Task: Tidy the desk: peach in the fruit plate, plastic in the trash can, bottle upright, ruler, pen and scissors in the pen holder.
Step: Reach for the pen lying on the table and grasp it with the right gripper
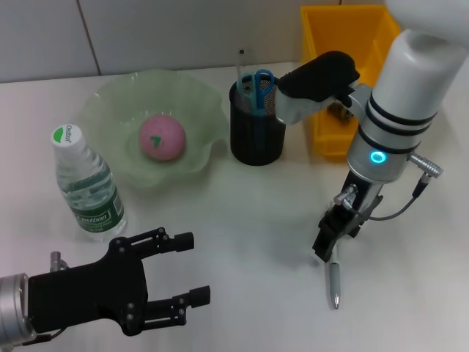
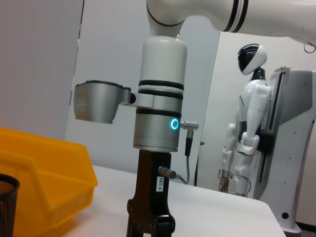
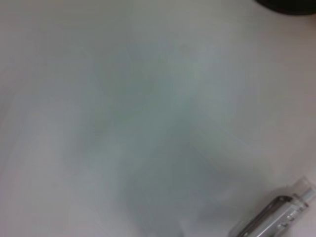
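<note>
Silver pen flat on surface, at 6 o'clock of right gripper, fingers open; risk: rolling away under off-centre pinch; left gripper spread, idle.

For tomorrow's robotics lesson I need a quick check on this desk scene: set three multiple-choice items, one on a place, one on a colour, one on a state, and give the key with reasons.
1. Where is the peach?
A. in the fruit plate
B. in the yellow bin
C. beside the pen

2. What colour are the scissors' handles?
A. red
B. blue
C. green

3. How does the bottle stand?
A. on its side
B. upside down
C. upright

Key:
1 A: the peach lies in the fruit plate.
2 B: the blue handles of the scissors stick out of the pen holder.
3 C: the bottle stands with its cap on top.

The right hand hangs over the pen; the left hand is open, near the desk's front.
</note>
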Controlling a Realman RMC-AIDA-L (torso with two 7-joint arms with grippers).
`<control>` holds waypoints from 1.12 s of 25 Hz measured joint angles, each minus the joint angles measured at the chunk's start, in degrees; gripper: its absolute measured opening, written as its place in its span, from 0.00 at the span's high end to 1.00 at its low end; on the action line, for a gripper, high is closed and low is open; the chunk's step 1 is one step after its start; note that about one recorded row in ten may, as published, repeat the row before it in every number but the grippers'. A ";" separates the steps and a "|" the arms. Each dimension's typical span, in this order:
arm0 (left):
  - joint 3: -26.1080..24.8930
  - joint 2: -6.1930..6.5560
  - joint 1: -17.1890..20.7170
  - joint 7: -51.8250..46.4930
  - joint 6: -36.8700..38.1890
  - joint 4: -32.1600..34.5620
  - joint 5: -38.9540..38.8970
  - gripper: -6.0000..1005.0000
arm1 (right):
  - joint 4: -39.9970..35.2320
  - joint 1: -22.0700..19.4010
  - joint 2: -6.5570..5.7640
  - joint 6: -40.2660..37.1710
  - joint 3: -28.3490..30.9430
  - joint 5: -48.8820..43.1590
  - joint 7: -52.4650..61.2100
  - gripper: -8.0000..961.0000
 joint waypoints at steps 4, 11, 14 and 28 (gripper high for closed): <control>0.01 0.03 -0.08 -0.31 0.17 0.06 0.00 0.21 | -0.23 0.04 0.00 0.08 -1.10 0.68 0.01 0.29; 0.04 0.15 -0.04 -0.34 0.35 0.12 0.00 0.21 | -0.25 -0.06 0.00 0.86 -1.31 0.69 -0.18 0.29; 0.04 0.16 0.02 -0.34 0.45 0.18 0.00 0.21 | -0.24 -0.05 0.00 0.90 -2.57 0.69 -0.18 0.29; 0.04 0.16 0.20 -0.21 0.83 0.15 0.00 0.21 | -0.34 -0.26 0.09 1.06 -4.04 2.00 -0.12 0.29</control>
